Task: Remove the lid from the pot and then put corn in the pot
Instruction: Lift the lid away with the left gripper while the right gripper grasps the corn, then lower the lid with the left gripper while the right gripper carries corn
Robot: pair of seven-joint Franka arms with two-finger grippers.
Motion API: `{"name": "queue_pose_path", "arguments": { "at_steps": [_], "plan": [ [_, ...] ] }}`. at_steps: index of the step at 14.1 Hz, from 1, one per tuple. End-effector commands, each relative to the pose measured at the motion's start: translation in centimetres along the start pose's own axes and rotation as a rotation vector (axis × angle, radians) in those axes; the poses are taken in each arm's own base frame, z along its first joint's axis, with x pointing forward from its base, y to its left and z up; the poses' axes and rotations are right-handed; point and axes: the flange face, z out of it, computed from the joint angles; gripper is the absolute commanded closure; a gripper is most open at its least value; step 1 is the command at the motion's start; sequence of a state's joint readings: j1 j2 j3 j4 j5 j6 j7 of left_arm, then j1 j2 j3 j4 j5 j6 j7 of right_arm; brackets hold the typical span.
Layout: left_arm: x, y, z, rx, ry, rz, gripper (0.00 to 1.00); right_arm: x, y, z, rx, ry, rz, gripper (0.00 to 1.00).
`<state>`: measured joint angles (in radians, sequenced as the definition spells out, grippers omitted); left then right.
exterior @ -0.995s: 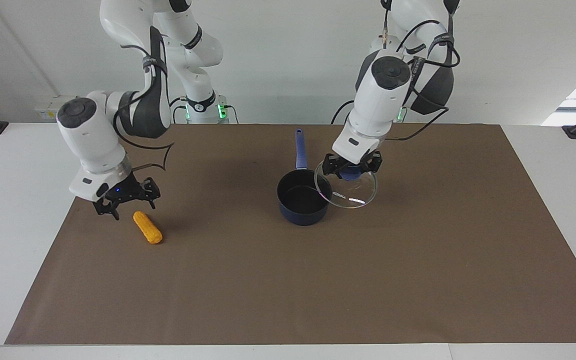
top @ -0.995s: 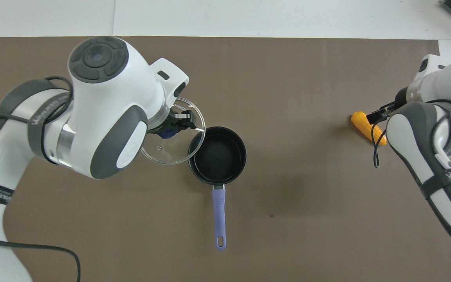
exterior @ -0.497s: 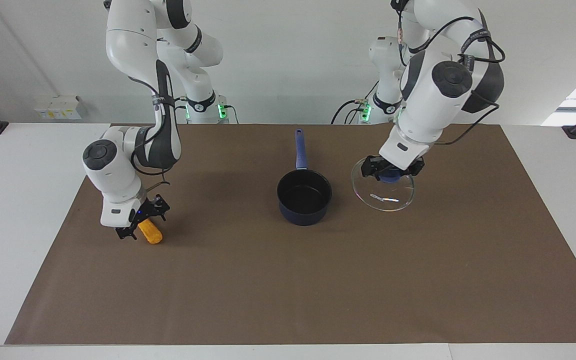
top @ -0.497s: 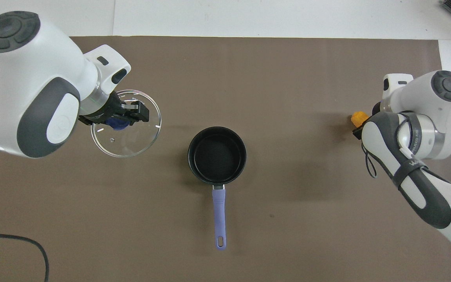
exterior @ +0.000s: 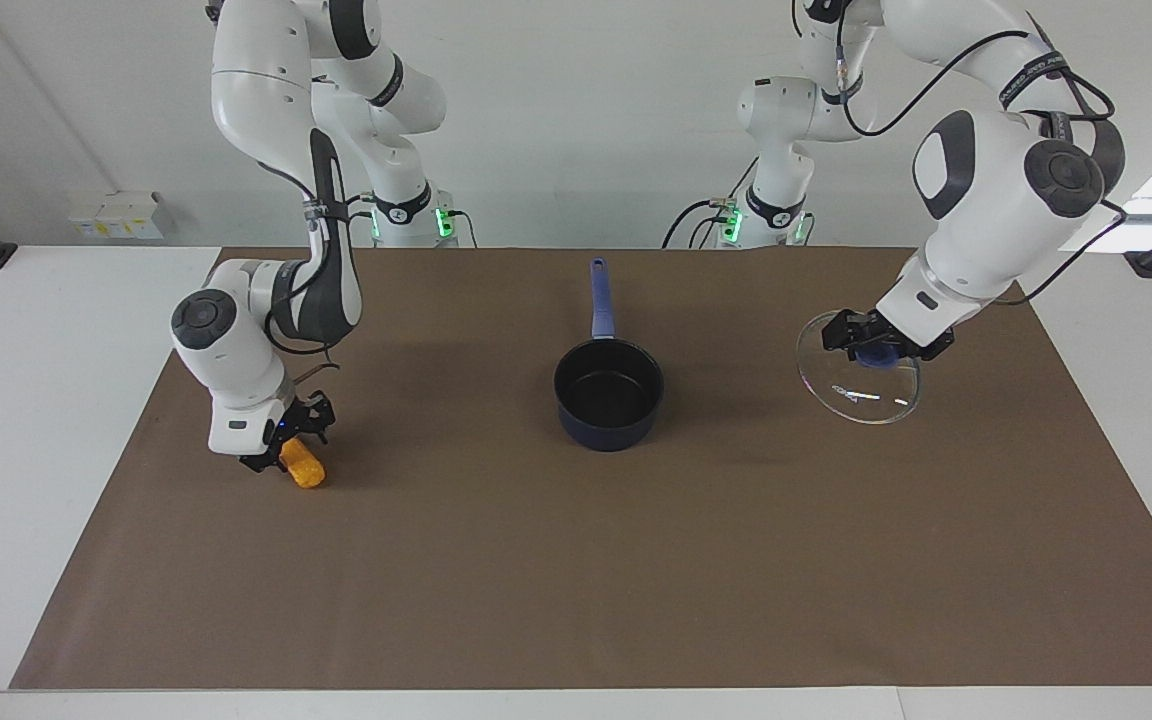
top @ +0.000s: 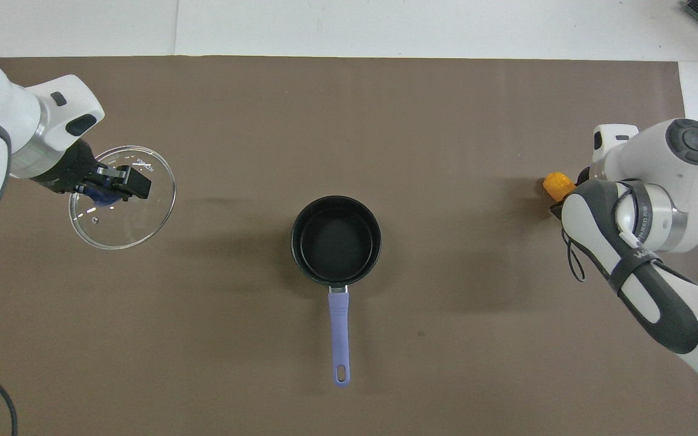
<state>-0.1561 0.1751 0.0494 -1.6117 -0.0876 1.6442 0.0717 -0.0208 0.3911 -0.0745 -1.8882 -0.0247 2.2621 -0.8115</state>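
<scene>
Facing view: lid is off the pot but still being carried aside. Left hand (exterior: 886,343) is pinched on the blue knob of the lid (exterior: 861,385) and holds it tilted in the air over the mat (exterior: 576,560) toward the left arm's end of the surface, well apart from the pot (exterior: 608,393). Pot sits mid-mat, uncovered, black inside empty, handle pointing toward the robots. Right hand (exterior: 281,450) is down at the corn (exterior: 304,468), right arm's end of the surface, well apart from the pot. The hand covers the end of the cob nearer the robots; the other end sticks out below it. Fingers sit either side of the cob, but whether they have actually clamped it cannot be told. The cob appears to lie on the mat.

Overhead view: pot (top: 336,240) centred, handle toward the robots. Lid (top: 122,197) under the left hand (top: 113,184), clear of the pot rim with a wide gap between. Right arm's wrist hides its hand; only the farther tip of the corn (top: 557,184) shows, poking out from under the wrist.

Step in hand, as a judgement: corn pickup, with the lid still being moved out of the way. Next move calls for a firm grip on the cob, a straight lift, a carry across the mat to over the pot opening, then release. The bumpy round cob may roll or slip if pinched off-centre. The left arm only needs to keep the lid clear of that path.
</scene>
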Motion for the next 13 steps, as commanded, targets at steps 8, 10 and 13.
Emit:
{"name": "queue_pose_path", "arguments": {
  "at_steps": [8, 10, 13],
  "plan": [
    [-9.8, -9.5, 6.6, 0.027, 0.066, 0.08, 1.0, 1.3, -1.4, -11.6, 0.01, 0.012, 0.365, 1.0],
    [-10.2, -10.7, 8.3, 0.026, 0.067, 0.063, 1.0, 1.5, -2.9, -15.3, 0.012, 0.014, 0.435, 1.0],
    [-10.6, -12.5, 11.8, 0.033, 0.086, 0.043, 1.0, 2.6, -4.8, -20.6, 0.026, -0.01, 0.527, 1.0]
  ]
}}
